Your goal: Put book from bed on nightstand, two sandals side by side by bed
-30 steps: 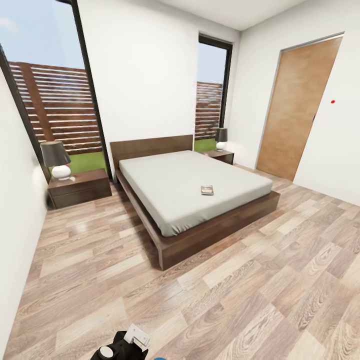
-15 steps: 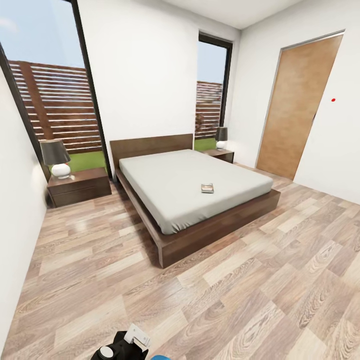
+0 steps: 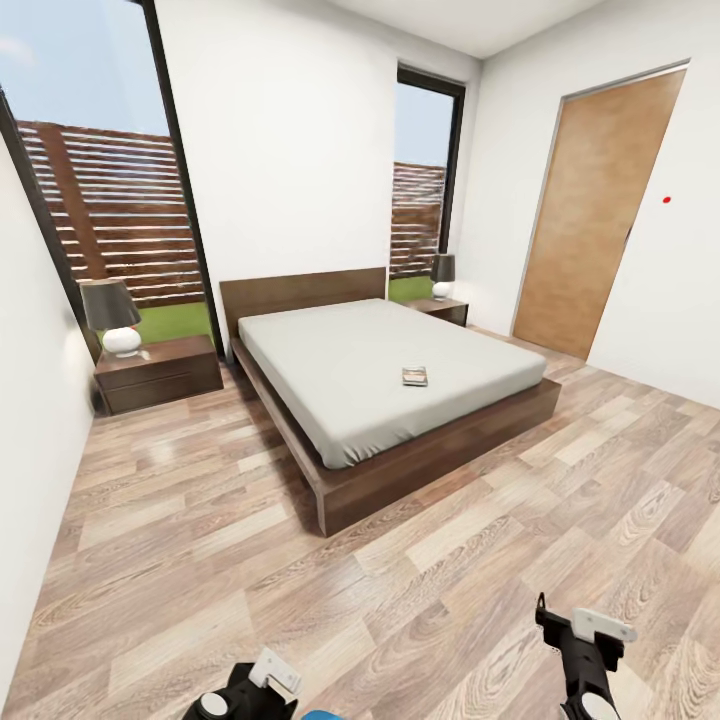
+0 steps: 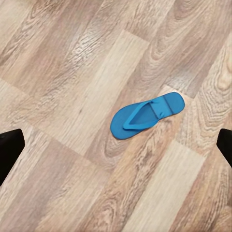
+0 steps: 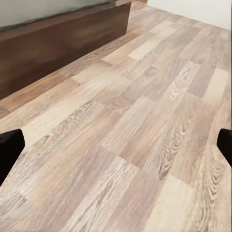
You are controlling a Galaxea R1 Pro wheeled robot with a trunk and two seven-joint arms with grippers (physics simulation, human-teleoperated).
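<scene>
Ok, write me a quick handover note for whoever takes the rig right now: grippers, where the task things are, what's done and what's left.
Left gripper: open and empty, over a blue sandal that lies flat on the wood floor.
Right gripper: open and empty, fingers wide, facing the floor near the bed frame.
Book: on the bed, toward the foot end.
Nightstands: one left of the bed, one at its far side, each with a lamp.
Done: nothing so far.
Left: move the book to a nightstand; find the second sandal and set both side by side by the bed.
</scene>
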